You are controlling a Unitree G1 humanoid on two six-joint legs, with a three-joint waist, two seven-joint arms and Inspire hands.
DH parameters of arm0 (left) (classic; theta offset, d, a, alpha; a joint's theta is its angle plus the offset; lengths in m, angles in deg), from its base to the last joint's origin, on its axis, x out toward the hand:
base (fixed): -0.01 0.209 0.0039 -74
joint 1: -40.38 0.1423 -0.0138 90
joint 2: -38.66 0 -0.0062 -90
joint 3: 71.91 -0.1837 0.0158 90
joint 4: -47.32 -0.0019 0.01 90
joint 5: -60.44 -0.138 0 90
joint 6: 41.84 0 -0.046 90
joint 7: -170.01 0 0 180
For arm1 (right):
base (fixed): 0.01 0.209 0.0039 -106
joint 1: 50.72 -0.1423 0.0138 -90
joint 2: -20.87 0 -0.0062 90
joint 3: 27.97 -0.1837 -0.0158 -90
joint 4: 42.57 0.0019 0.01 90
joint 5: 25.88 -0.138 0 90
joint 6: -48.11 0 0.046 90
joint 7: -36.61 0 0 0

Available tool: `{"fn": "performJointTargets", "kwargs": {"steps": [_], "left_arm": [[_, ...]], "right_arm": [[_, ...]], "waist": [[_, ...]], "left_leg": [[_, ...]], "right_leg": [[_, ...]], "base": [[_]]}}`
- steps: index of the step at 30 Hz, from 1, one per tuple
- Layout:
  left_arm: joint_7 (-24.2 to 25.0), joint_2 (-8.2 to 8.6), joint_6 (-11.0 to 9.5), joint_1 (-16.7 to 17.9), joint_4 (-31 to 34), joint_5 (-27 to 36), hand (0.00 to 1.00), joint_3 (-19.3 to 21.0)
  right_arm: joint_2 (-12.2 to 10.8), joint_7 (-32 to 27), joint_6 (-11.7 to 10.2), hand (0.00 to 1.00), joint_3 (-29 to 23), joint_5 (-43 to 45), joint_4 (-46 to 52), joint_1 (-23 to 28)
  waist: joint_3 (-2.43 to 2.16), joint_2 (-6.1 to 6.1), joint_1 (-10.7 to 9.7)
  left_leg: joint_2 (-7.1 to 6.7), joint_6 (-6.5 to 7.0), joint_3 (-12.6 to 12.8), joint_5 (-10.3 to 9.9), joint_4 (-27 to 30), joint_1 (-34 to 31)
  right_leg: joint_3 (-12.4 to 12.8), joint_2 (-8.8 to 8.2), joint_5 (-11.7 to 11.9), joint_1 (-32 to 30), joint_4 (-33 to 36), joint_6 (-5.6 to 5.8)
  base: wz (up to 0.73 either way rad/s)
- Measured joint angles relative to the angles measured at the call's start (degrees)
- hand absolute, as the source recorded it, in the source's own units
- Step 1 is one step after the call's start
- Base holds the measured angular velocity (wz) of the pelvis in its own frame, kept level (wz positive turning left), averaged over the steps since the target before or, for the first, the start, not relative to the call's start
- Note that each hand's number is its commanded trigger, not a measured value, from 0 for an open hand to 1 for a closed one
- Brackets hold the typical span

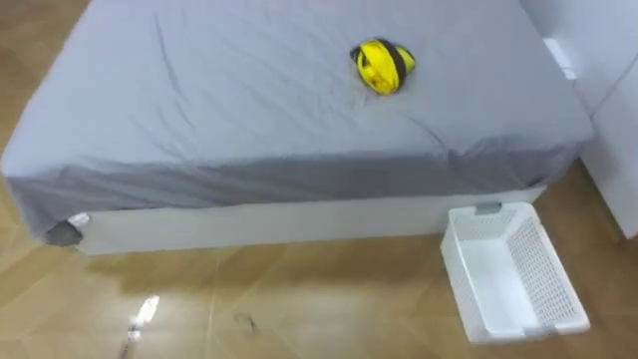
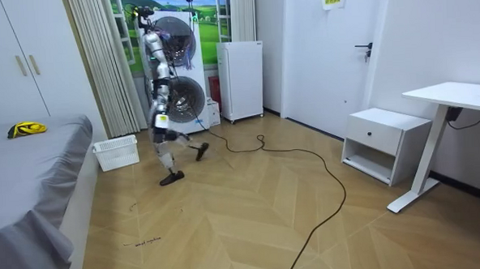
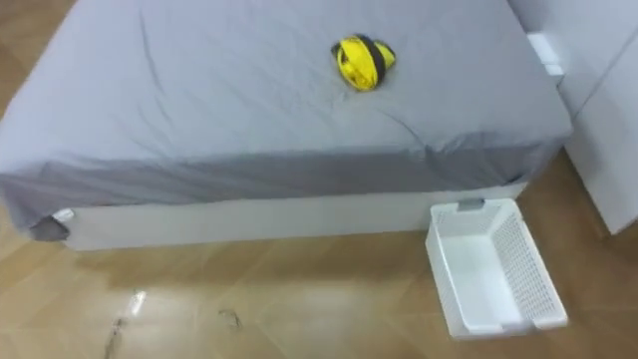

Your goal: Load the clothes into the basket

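A bundled yellow and black garment [image 1: 381, 66] lies on the grey sheet of the bed [image 1: 249, 100], toward its far right part. A white plastic basket [image 1: 513, 274] stands on the wooden floor at the bed's near right corner, and nothing lies in it. In the room view I stand mid-step a couple of paces from the basket [image 2: 117, 152], facing the bed, with the garment [image 2: 26, 128] far off on the mattress. My left hand [image 2: 161, 119] hangs by my hip, too small to read.
A white cabinet [image 1: 610, 100] stands close to the right of the bed and basket. Behind me are stacked washing machines [image 2: 179, 72] and a white fridge [image 2: 241, 69]. A bedside cabinet [image 2: 382, 140] and a desk [image 2: 457, 97] line the wall opposite the bed.
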Motion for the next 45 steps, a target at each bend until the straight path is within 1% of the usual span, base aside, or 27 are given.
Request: {"fn": "performJointTargets", "kwargs": {"steps": [2, 3, 4, 5, 6, 8, 9, 10, 12, 13, 14, 15, 16, 17, 19, 20, 21, 23, 26, 31, 34, 35, 36, 40, 43, 44, 45], "left_arm": [[0.1, -0.05, -0.2, -0.7, 0.0, -0.4, 0.0, -0.2], [0.3, -0.35, -0.3, -1.0, 0.1, -0.4, 0.0, -1.3], [0.4, -0.52, -0.3, -1.3, 0.2, -0.3, 0.0, -2.1], [0.5, -0.74, -0.2, -1.5, 0.6, -0.4, 0.0, -3.3], [0.8, -0.7, -0.2, -1.4, 1.3, -0.5, 0.0, -4.3], [1.3, -0.22, 0.3, -0.6, 1.3, -1.0, 0.0, -5.5], [1.5, -0.3, 0.4, 0.4, 1.3, -0.9, 0.0, -5.7], [1.5, -0.27, 0.4, 0.8, 1.3, -0.9, 0.0, -5.8], [1.6, -0.44, 0.6, 1.8, 1.1, -0.4, 0.0, -6.4], [1.6, -0.37, 0.6, 1.8, 1.1, -0.4, 0.0, -6.5], [2.0, -0.24, 0.4, 1.8, 1.3, -1.0, 0.0, -6.4], [2.3, -0.81, -0.2, 2.3, 2.4, -1.3, 0.0, -5.9], [2.2, -1.66, -0.9, 3.2, 3.0, -1.2, 0.0, -5.7], [2.1, -2.91, -1.2, 4.6, 3.3, -1.1, 0.0, -5.6], [1.5, -2.27, -0.7, 6.1, 3.2, -1.3, 0.0, -5.3], [1.5, -1.81, -0.4, 6.4, 3.2, -0.9, 0.0, -5.0], [1.4, -1.46, -0.4, 7.0, 3.2, -0.6, 0.0, -4.5], [1.3, -1.27, -0.4, 7.1, 3.3, -0.5, 0.0, -4.5], [0.8, -1.33, -0.5, 7.2, 3.8, -0.2, 0.0, -4.3], [0.8, -0.68, -0.5, 8.2, 4.9, -0.9, 0.0, -3.3], [0.9, -0.08, -0.5, 8.9, 4.7, -0.9, 0.0, -2.2], [1.0, -0.08, -0.5, 9.0, 4.3, -0.9, 0.0, -2.2], [1.2, -0.16, -0.5, 8.9, 3.5, -0.9, 0.0, -2.1], [2.1, -0.81, -0.1, 7.4, 2.9, -0.9, 0.0, -2.1], [2.5, -1.82, 1.3, 5.1, 2.3, -0.8, 0.0, -2.2], [2.7, -1.83, 1.8, 4.2, 1.6, -0.7, 0.0, -2.3], [2.9, -1.82, 2.2, 3.5, 0.8, -0.8, 0.0, -2.3]], "right_arm": [[-0.1, -0.4, 0.1, 0.0, 0.5, 0.0, 4.4, -0.1], [-0.2, -1.0, 0.0, 0.0, 0.8, -0.1, 7.0, -0.4], [-0.2, -1.2, 0.0, 0.0, 0.8, 0.0, 8.1, -0.7], [-0.2, -1.8, -0.2, 0.0, 0.7, 0.0, 9.3, -1.5], [-0.3, -2.8, -0.3, 0.0, 0.7, 0.0, 10.8, -2.0], [-0.3, -4.1, -1.1, 0.0, 0.0, -0.1, 12.7, -2.4], [-0.4, -4.7, -2.0, 0.0, -0.2, -0.6, 14.4, -2.9], [-0.3, -5.0, -2.3, 0.0, -0.4, -0.7, 15.7, -3.2], [0.0, -6.7, -4.4, 0.0, -0.3, -0.7, 21.8, -4.2], [0.1, -7.0, -4.8, 0.0, -0.5, -0.7, 22.7, -4.8], [0.2, -7.8, -5.0, 0.0, -1.2, 0.1, 24.3, -5.7], [-0.1, -8.0, -4.9, 0.0, -1.6, 0.1, 25.3, -5.6], [-0.6, -7.8, -4.5, 0.0, -1.2, 0.3, 25.7, -5.7], [-0.9, -7.6, -4.2, 0.0, 0.1, 0.3, 26.7, -5.8], [-0.1, -7.6, -4.2, 0.0, 0.8, 0.7, 27.4, -6.9], [0.1, -7.6, -4.4, 0.0, 0.9, 1.4, 28.9, -7.1], [0.3, -7.7, -4.5, 0.0, 1.2, 1.6, 29.3, -7.1], [0.3, -7.7, -4.3, 0.0, 1.3, 1.6, 29.8, -7.1], [0.4, -7.8, -4.3, 0.0, 1.3, 1.7, 30.9, -7.1], [1.4, -9.9, -4.3, 0.0, 2.0, 2.1, 34.1, -6.6], [1.8, -11.2, -4.7, 0.0, 2.0, 4.3, 36.5, -6.5], [1.8, -11.8, -4.7, 0.0, 2.0, 4.8, 37.4, -6.2], [1.7, -12.3, -4.8, 0.0, 2.0, 5.3, 38.2, -6.3], [2.0, -14.8, -4.8, 0.0, 2.8, 7.8, 39.5, -6.3], [2.5, -16.2, -4.8, 0.0, 4.1, 9.9, 39.3, -6.7], [2.5, -16.3, -4.7, 0.0, 4.6, 10.3, 38.2, -7.3], [2.5, -16.4, -4.2, 0.0, 5.3, 10.3, 36.7, -7.9]], "waist": [[0.41, 1.15, 0.0], [0.58, 1.71, -0.2], [0.55, 1.58, -0.3], [0.45, 1.14, -1.0], [0.36, 0.45, -1.3], [0.26, 1.03, -1.4], [-0.23, 1.39, -1.1], [-0.42, 1.55, -1.0], [0.23, 3.43, 0.4], [0.47, 3.72, 0.4], [0.99, 4.3, 0.1], [0.29, 3.41, 0.6], [0.03, 2.59, 1.5], [-0.24, 0.73, 2.7], [-0.27, 2.68, 2.7], [0.23, 3.63, 2.4], [0.09, 4.05, 1.9], [0.3, 3.34, 1.0], [0.37, 2.66, -0.1], [0.3, 1.41, 0.0], [-0.54, 1.21, 0.2], [-0.97, 1.19, 0.2], [-0.99, 1.21, 0.2], [-0.79, 0.51, -0.2], [-0.14, -0.16, -0.2], [0.0, -0.18, -0.2], [-0.01, -0.08, 0.0]], "left_leg": [[0.62, -0.39, -4.1, -0.1, -3.1, 4.3], [1.0, -0.8, -6.7, -0.6, -4.7, 6.7], [1.04, -0.9, -8.0, -0.8, -5.5, 7.9], [1.15, -1.25, -9.6, -1.2, -7.2, 10.3], [1.25, -1.8, -11.1, -2.0, -9.0, 12.7], [3.36, -3.12, -13.1, -4.3, -8.9, 15.9], [4.64, -4.85, -13.6, -6.2, -7.3, 16.1], [5.29, -6.05, -13.5, -6.8, -6.8, 16.2], [7.54, -9.34, -11.5, -5.9, -7.3, 17.3], [8.12, -9.94, -10.7, -5.5, -8.5, 17.5], [8.08, -9.21, -9.8, -4.0, -12.2, 18.3], [8.07, -8.62, -7.5, -3.6, -11.0, 19.2], [7.82, -8.98, -6.3, -3.9, -9.4, 19.2], [7.21, -10.01, -4.0, -4.9, -4.8, 18.9], [10.09, -10.06, -3.6, -5.2, 7.2, 16.3], [11.47, -10.38, -3.9, -3.4, 15.6, 13.2], [12.56, -10.57, -4.3, 0.2, 22.1, 10.5], [13.1, -10.61, -4.3, 0.8, 26.3, 6.8], [12.44, -9.59, -2.7, -0.3, 24.5, 0.9], [8.97, -9.49, -3.0, -1.0, 6.7, -2.8], [7.72, -9.24, -3.0, 2.9, -2.6, -2.9], [6.98, -9.08, -3.0, 5.5, -4.4, -1.9], [6.87, -8.11, -3.2, 7.8, -5.8, -0.6], [6.12, -8.2, -3.4, 7.9, -8.2, 1.1], [6.24, -8.2, -3.9, 7.9, -8.3, 0.1], [6.19, -8.12, -3.9, 7.9, -8.4, -0.1], [6.14, -8.08, -3.9, 7.9, -8.6, -0.3]], "right_leg": [[-2.5, 3.84, -6.4, -6.7, -1.7, -1.39], [-3.8, 6.3, -7.8, -10.6, -7.1, -1.44], [-3.8, 7.25, -7.8, -12.4, -10.8, -1.44], [-3.6, 8.22, -6.9, -15.1, -19.4, -1.5], [-2.9, 8.04, -2.8, -16.9, -28.9, -1.54], [-3.1, 8.5, 6.7, -17.7, -35.9, -2.04], [-4.5, 8.98, 8.6, -16.8, -36.1, -3.68], [-5.6, 9.47, 9.5, -16.2, -35.5, -5.66], [-6.8, 10.49, 7.3, -14.9, -32.5, -6.7], [-5.8, 10.35, 6.8, -15.1, -31.0, -6.85], [-5.7, 8.96, 5.5, -17.4, -23.0, -6.73], [-7.4, 8.19, 3.2, -20.3, -19.7, -4.95], [-7.9, 8.41, 3.5, -20.4, -22.5, -5.62], [-9.8, 9.0, 4.8, -18.5, -27.8, -9.27], [-10.8, 10.66, 3.1, -14.9, -28.8, -9.78], [-10.5, 12.06, 1.1, -12.8, -30.0, -9.15], [-10.0, 12.84, 0.3, -11.3, -30.7, -9.7], [-9.5, 13.13, -0.5, -9.4, -31.7, -10.46], [-8.5, 13.11, -1.0, -6.8, -33.7, -11.01], [-4.8, 13.65, -0.9, -3.8, -37.7, -11.09], [-2.0, 14.19, -0.9, -2.8, -39.1, -11.13], [-1.5, 14.38, -0.9, -1.9, -39.9, -11.04], [-1.0, 14.66, -0.9, -1.0, -40.5, -10.89], [-2.3, 14.45, -0.8, 0.9, -42.8, -10.48], [-4.1, 14.07, -1.2, 0.2, -42.7, -9.67], [-4.6, 13.86, -1.8, 0.0, -42.6, -8.6], [-5.0, 13.68, -2.6, -0.2, -42.6, -6.22]], "base": [[0.04], [0.1], [0.32], [0.56], [0.65], [0.59], [0.43], [0.24], [0.19], [0.55], [0.71], [0.59], [0.13], [-0.2], [-0.14], [-0.03], [0.0], [-0.09], [-0.21], [-0.41], [-0.53], [-0.37], [-0.3], [-0.01], [0.18], [0.12], [0.1]]}}
